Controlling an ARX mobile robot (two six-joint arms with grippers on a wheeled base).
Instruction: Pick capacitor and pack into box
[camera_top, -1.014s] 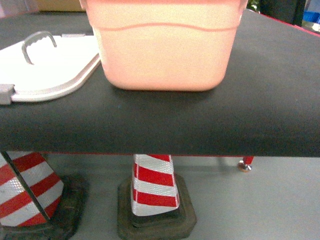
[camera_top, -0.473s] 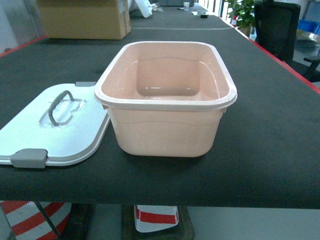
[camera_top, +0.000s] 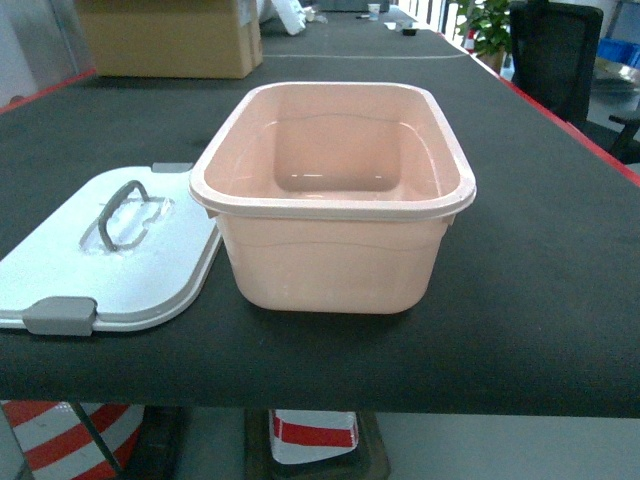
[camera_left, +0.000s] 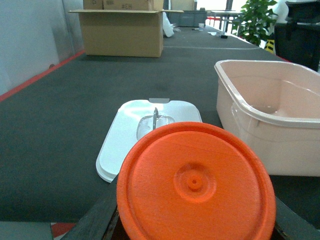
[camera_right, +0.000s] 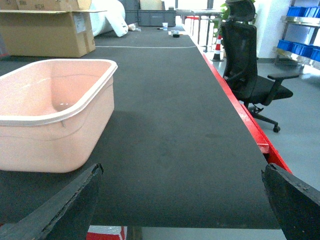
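The capacitor (camera_left: 196, 182) fills the lower left wrist view as a round orange-red end face, held between the dark fingers (camera_left: 97, 220) of my left gripper (camera_left: 195, 225), which is shut on it. Just right of it and beyond stands the box (camera_left: 270, 115), a pale pink tub. It is open and empty at the table's middle (camera_top: 330, 205). Its white lid (camera_top: 110, 260) lies flat to the left, handle up. My right gripper (camera_right: 182, 200) is open over bare black tabletop, with the box (camera_right: 55, 130) to its left. Neither gripper shows in the head view.
A brown cardboard carton (camera_top: 165, 38) stands at the far back left. The table's red right edge (camera_right: 250, 130) has a black office chair (camera_right: 247, 65) beyond it. Striped traffic cones (camera_top: 312, 435) stand under the near edge. Blue crates (camera_right: 300, 47) sit on far right shelves.
The head view has swung up from the table's front edge and the cones to look down into the open box. Over the last half second nothing visibly moved.
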